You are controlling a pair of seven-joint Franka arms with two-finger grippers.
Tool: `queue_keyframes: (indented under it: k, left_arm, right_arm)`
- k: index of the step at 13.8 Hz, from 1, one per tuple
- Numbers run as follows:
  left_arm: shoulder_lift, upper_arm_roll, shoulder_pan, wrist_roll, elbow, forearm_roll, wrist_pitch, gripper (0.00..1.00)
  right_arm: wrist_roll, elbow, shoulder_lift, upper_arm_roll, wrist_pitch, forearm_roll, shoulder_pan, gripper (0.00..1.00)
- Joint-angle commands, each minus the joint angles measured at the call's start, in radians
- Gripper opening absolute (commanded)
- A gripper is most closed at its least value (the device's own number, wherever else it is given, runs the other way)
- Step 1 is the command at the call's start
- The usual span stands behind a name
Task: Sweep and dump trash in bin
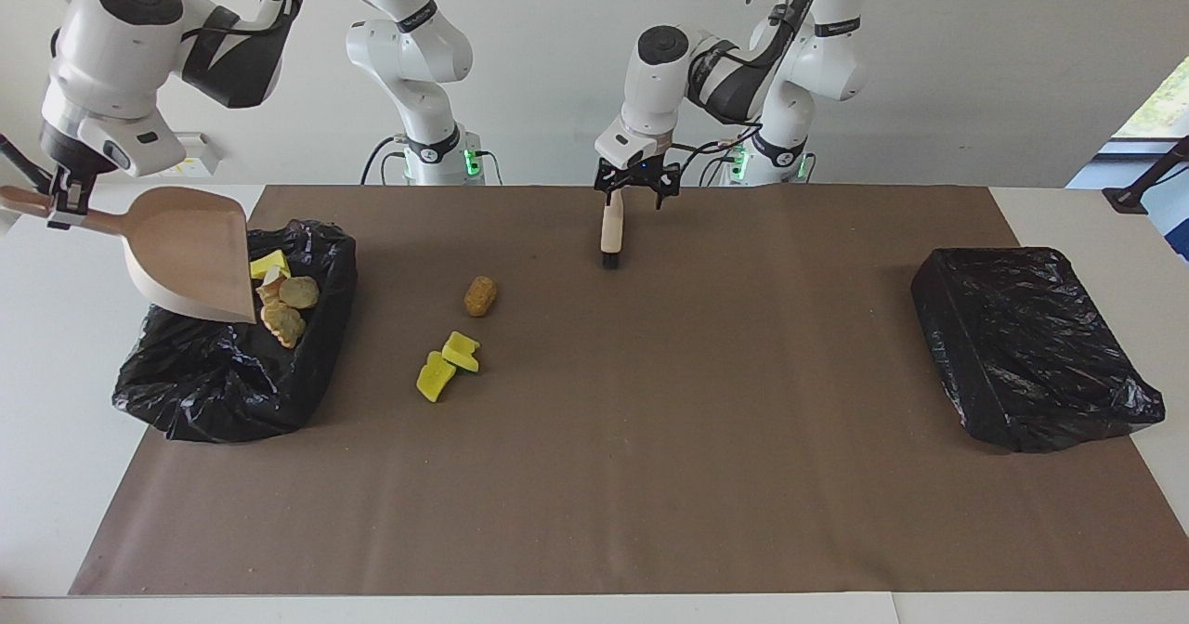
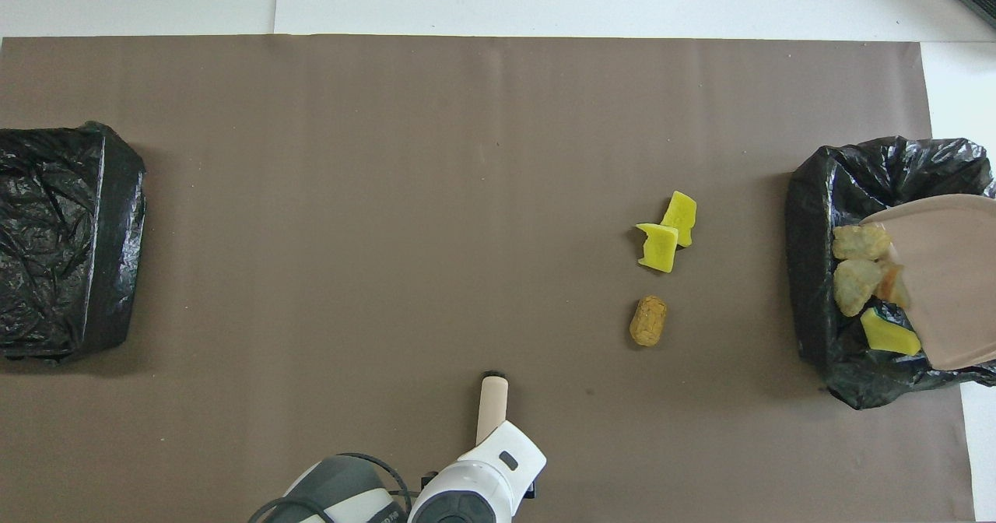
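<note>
dustpan [image 1: 190, 253] tips trash [image 1: 283, 299] into the bin [image 1: 232, 383].
right end effector [image 1: 67, 204] grips the dustpan; left end effector [image 1: 634, 188] spread wide over the brush [image 1: 610, 229].

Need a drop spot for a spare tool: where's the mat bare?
Bare: the wide stretch between brush and black-bagged box. Crowded: around yellow chunks, brown lump, and the bin under the dustpan.
</note>
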Motion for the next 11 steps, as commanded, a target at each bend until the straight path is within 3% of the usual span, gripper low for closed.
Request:
queue_keyframes:
  k: [1,4,7,11]
  left_arm:
    - [0.019,-0.009,0.165,0.195,0.167,0.049,-0.108,1.0]
    - [0.062,-0.009,0.322,0.398,0.397,0.065,-0.251,1.0]
    - [0.12,-0.009,0.445,0.503,0.604,0.082,-0.344,1.0]
    - [0.122,0.0,0.532,0.582,0.753,0.075,-0.524,1.0]
  right_arm:
    - [0.068,-0.012,-0.098,-0.001,-0.058,0.012,-0.012,0.0]
    - [0.226,-0.012,-0.134,0.003,-0.16,0.169,-0.002,0.0]
    - [0.47,-0.022,-0.137,0.066,-0.195,0.243,0.014,0.0]
    - [0.853,-0.041,-0.123,0.17,-0.237,0.323,0.021,0.0]
